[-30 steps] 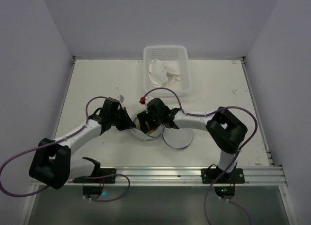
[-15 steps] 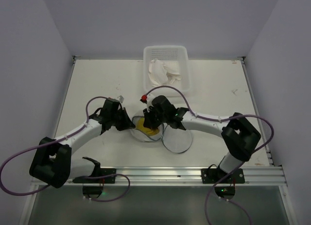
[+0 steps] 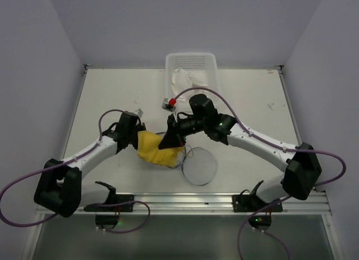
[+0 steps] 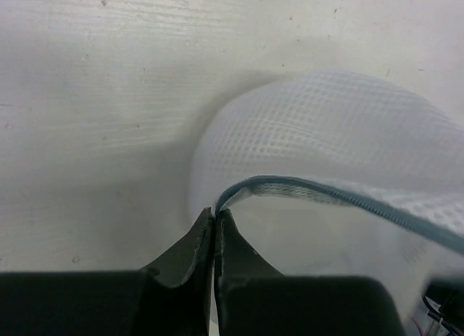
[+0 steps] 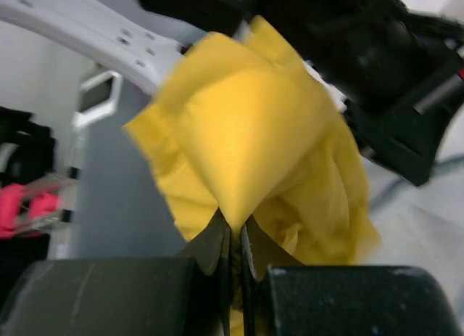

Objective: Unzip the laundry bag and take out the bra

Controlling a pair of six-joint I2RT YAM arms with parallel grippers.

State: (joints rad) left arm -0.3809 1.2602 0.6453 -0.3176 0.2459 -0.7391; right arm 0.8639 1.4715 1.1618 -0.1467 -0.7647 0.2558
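Observation:
The bra (image 3: 156, 152) is a crumpled yellow cloth, lifted out between the two arms at the table's middle. My right gripper (image 3: 168, 143) is shut on a fold of it; the right wrist view shows the bra (image 5: 246, 133) pinched between the tips of that gripper (image 5: 234, 231). The laundry bag (image 3: 199, 167), a round white mesh pouch with a dark zip rim, lies open just right of the bra. My left gripper (image 4: 215, 214) is shut on the bag's zip rim (image 4: 304, 185), with the mesh dome (image 4: 326, 125) beyond. From above, the left gripper (image 3: 138, 140) sits at the bra's left edge.
A white plastic basket (image 3: 190, 60) with white cloths (image 3: 188, 83) stands at the back centre. Purple cables loop over both arms. A metal rail (image 3: 196, 201) runs along the near edge.
My right gripper has closed on the yellow bra inside the bag and pulled it up and out, the arm stretching away from its base. The left gripper has kept its hold on the rim.

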